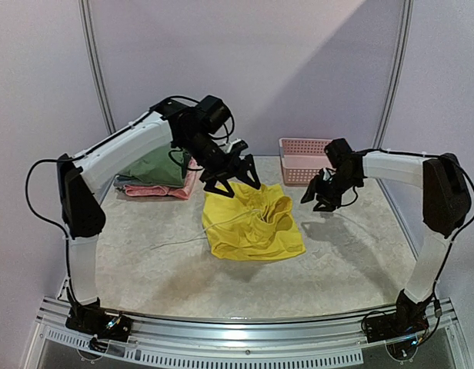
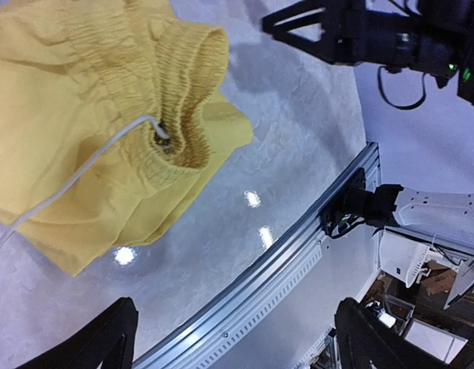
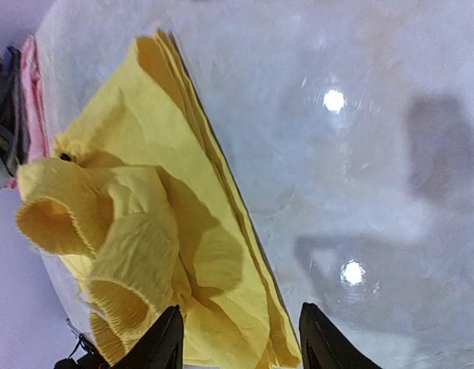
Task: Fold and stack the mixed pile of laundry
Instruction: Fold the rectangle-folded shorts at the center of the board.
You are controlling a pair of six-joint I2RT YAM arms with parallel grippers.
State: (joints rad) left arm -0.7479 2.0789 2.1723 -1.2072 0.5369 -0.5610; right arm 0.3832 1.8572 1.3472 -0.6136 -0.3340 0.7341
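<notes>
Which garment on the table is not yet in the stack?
The yellow shorts: they lie alone and rumpled in the middle, while the green shirt sits folded on the pink garment at the back left.

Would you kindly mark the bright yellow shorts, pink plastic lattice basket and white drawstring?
Bright yellow shorts [image 1: 252,224]: top external view, middle fabric.
Pink plastic lattice basket [image 1: 295,165]: top external view, front wall.
White drawstring [image 2: 106,146]: left wrist view, near the waistband.

Matt cloth shorts [image 1: 252,227], glossy, perhaps laminate table [image 1: 145,261]
</notes>
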